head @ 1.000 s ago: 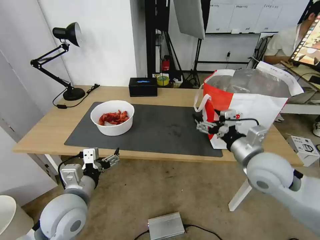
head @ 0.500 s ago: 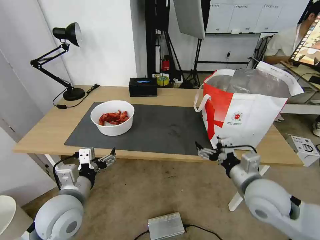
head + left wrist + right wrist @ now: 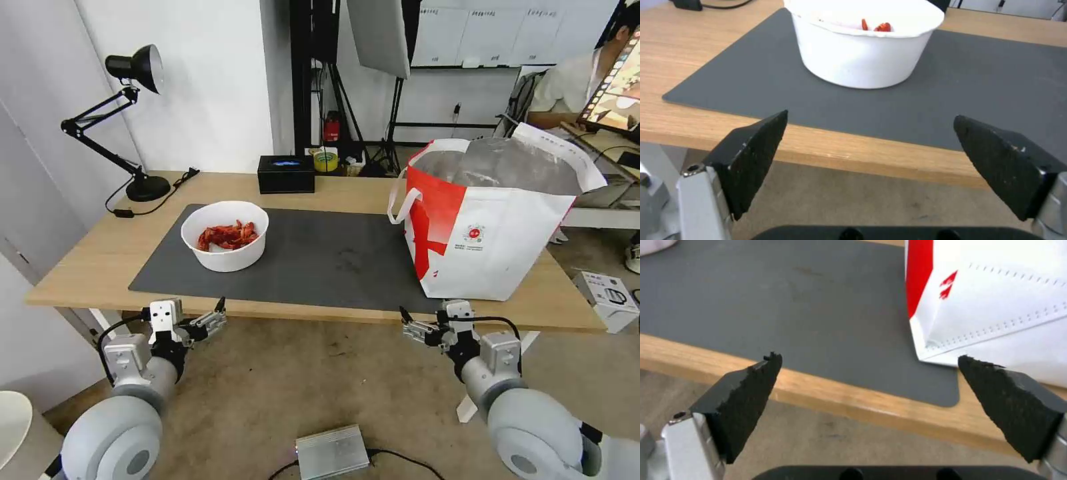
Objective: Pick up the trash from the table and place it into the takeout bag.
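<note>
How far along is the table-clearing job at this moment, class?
Done: nothing confirmed; the takeout bag stands open, contents unseen. In hand: nothing; the left gripper and right gripper hang open and empty in front of the table edge. Left: the bowl of crayfish shells sits on the mat.

Left claw [image 3: 215, 315], right claw [image 3: 407, 321]: low, agape.
</note>
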Tool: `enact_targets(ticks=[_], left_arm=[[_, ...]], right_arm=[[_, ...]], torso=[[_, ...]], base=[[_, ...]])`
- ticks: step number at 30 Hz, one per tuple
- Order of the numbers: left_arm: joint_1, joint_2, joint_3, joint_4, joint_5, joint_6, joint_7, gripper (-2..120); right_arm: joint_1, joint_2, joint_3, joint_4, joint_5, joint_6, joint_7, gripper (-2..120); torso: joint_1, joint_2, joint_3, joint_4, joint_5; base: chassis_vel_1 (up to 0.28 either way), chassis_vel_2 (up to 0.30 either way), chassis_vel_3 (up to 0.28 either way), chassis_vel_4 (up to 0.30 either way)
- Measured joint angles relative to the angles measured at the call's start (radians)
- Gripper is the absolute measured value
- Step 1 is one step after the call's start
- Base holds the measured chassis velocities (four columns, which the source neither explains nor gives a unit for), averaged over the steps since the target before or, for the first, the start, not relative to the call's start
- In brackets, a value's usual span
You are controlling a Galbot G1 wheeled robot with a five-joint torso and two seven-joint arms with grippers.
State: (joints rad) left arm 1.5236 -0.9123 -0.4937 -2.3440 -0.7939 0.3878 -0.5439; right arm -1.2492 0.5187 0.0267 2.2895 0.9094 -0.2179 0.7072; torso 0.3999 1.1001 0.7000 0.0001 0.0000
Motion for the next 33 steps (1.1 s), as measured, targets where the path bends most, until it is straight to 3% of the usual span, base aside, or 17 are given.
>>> enact_targets(ticks=[33], left_arm=[[-0.011, -0.011, 0.000, 0.013, -0.009, 0.000, 0.001, 100]], right_arm=[[0.003, -0.024, 0.000, -0.009, 0.003, 0.002, -0.054, 100]], torso=[[0.000, 0.000, 0.000, -0.0001, 0.0000]], base=[[0.000, 0.000, 0.000, 0.000]])
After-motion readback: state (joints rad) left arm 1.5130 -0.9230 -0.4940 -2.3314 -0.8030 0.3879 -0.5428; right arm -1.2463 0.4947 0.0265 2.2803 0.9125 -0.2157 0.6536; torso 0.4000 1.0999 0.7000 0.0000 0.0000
